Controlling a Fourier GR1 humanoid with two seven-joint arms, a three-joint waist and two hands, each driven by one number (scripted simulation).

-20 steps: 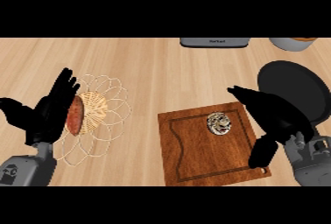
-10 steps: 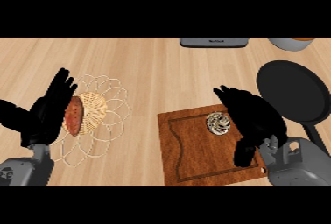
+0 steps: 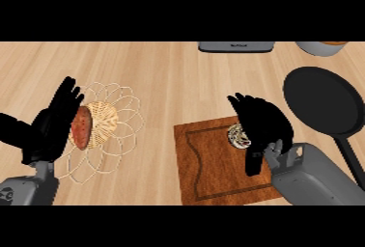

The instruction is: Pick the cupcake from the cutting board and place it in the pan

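A wide stretch of bare counter [image 3: 171, 82] was offered between the wire basket [image 3: 114, 120] at the left and the cutting board [image 3: 214, 173] at the right. The basket's left side was closed off by the open left hand [image 3: 50, 128]. The cupcake [image 3: 236, 136], near the middle of the board's far edge, was overhung by the spread right hand [image 3: 260, 123]. Only a narrow strip of counter was seen between board and pan [image 3: 324, 96]. The far edge was bounded by a grey appliance [image 3: 235, 47] and a bowl [image 3: 321, 47].

You have the cupcake [image 3: 237, 136] on the cutting board, near the middle of its far edge; the pan [image 3: 324, 99] lies right of it, the basket [image 3: 105, 120] left.
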